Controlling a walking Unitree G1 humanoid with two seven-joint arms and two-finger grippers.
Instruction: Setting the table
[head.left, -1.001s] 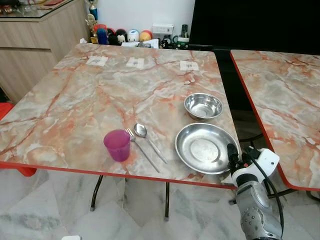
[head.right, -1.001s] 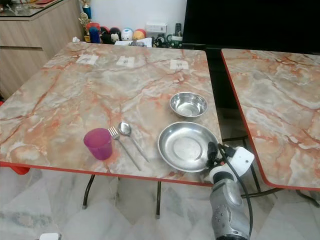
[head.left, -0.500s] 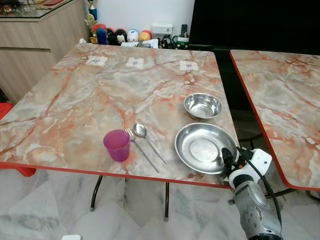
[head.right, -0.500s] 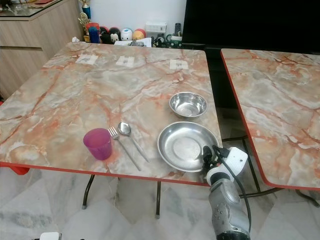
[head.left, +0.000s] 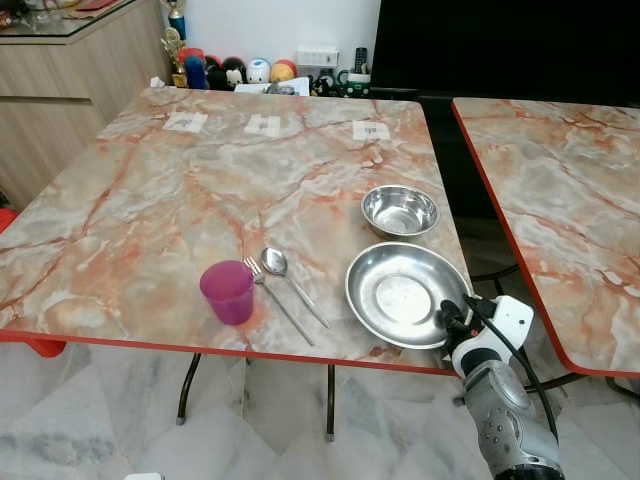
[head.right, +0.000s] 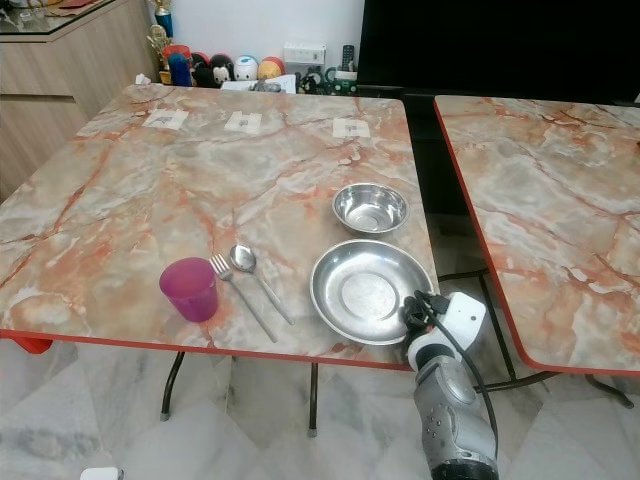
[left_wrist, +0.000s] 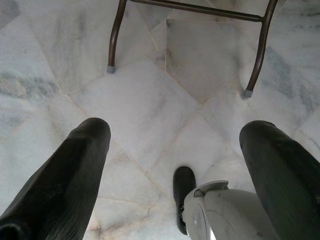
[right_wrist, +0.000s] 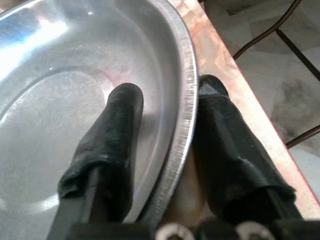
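One rim between the fingers: right pincer (head.right: 418, 312) straddles near-right edge of plate (head.left: 405, 293), one finger (right_wrist: 112, 145) inside, other outside on surface (head.left: 180, 200), not clamped yet. Plate round, no long axis. Left pincer (left_wrist: 172, 165) spread wide, idle over floor. No legible writing on the paper tags at far edge.

Bright, even daylight; head views sharp; glare on the steel plate (right_wrist: 60, 45); close tool fingers (left_wrist: 65, 175) slightly soft.
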